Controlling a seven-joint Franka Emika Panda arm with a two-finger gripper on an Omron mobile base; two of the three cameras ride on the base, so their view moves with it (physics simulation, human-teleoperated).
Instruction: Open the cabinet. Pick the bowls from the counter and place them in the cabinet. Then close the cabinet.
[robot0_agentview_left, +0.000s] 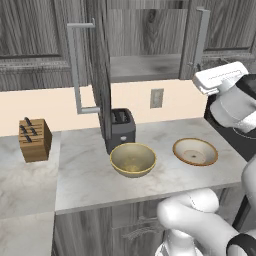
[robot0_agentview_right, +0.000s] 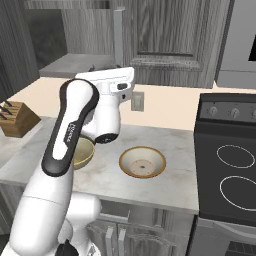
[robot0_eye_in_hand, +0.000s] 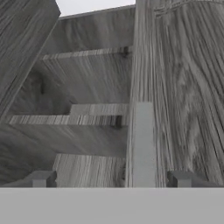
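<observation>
The dark grey wood-grain wall cabinet (robot0_agentview_left: 145, 45) stands open: its left door (robot0_agentview_left: 102, 75) is swung out edge-on over the counter, with its long grey bar handle (robot0_agentview_left: 75, 65) facing left, and the right door (robot0_agentview_left: 192, 40) is still shut, its own grey bar handle (robot0_agentview_left: 202, 37) on the outer face. A bare grey shelf (robot0_agentview_left: 145, 67) shows inside.

The white arm's two-finger gripper (robot0_eye_in_hand: 111, 178) is raised up at the right door — in the hand view its two dark finger tips (robot0_eye_in_hand: 41, 178) stand wide apart with the bar handle (robot0_eye_in_hand: 143, 144) between them, nothing clamped.

On the light grey-white marble-patterned counter (robot0_agentview_left: 90, 175) sit both bowls, a little apart: the deep olive-yellow round bowl (robot0_agentview_left: 132, 159) just in front of a dark grey toaster (robot0_agentview_left: 122, 127), and the shallower tan-rimmed bowl with a pale speckled inside (robot0_agentview_left: 195, 151) to its right. A wooden knife block (robot0_agentview_left: 34, 140) stands well to the left; a black stovetop (robot0_agentview_right: 227, 170) lies at the counter's right end
</observation>
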